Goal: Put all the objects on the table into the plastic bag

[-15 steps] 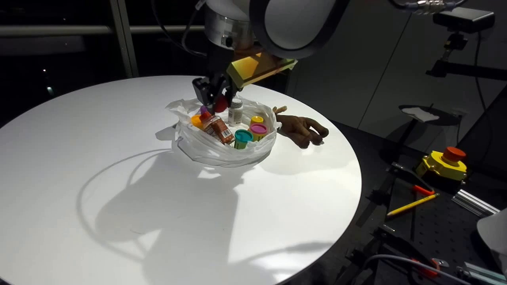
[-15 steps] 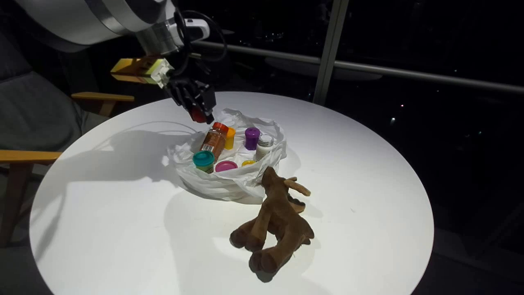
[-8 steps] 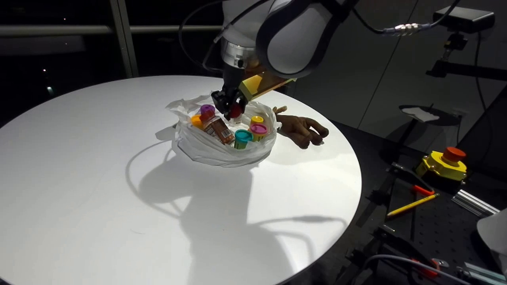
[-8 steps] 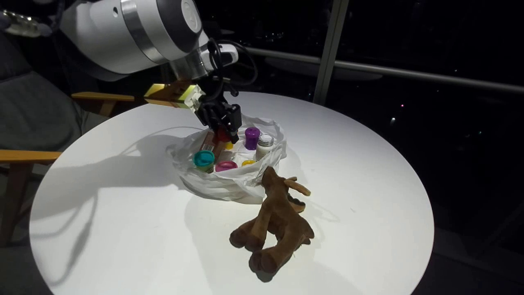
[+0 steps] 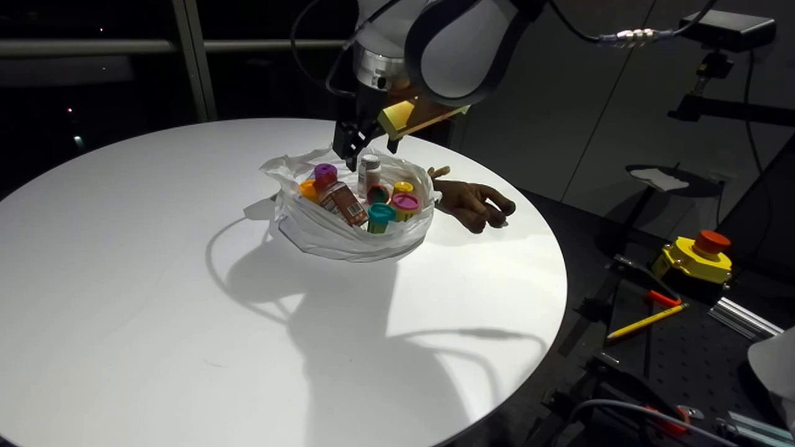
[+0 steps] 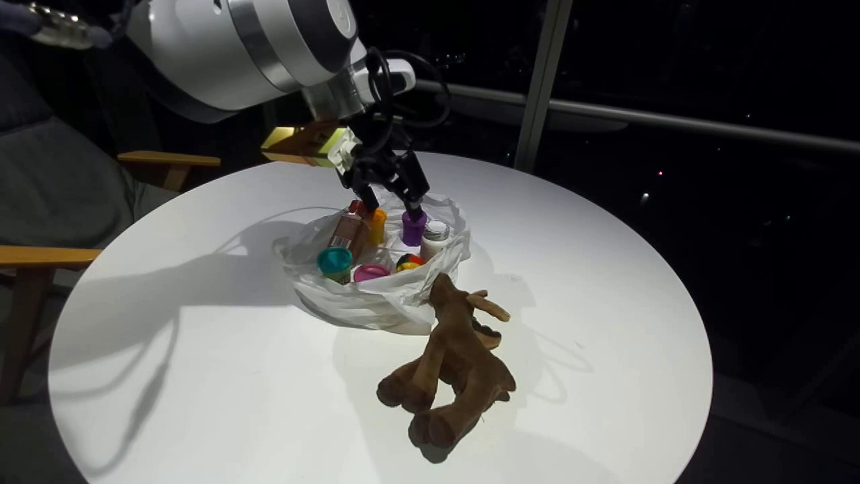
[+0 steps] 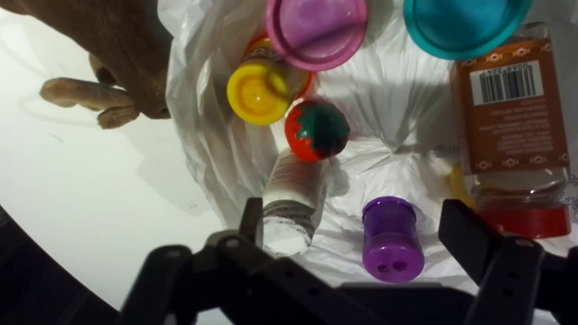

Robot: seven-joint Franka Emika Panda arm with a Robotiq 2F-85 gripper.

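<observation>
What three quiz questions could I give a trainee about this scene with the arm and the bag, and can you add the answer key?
1. True or false: the gripper is open above the plastic bag.
2. Multiple choice: what lies on the table outside the bag? A, purple pot; B, brown plush toy; C, teal-lidded pot.
3. Fill in the colour: in the wrist view, the brown-labelled bottle has a (blank) cap.

Key: 1, true; 2, B; 3, red.

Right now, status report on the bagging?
Jaws open, empty, over the plastic bag. Brown plush toy outside, on the table. Possible snag: bag's loose rim.
</observation>
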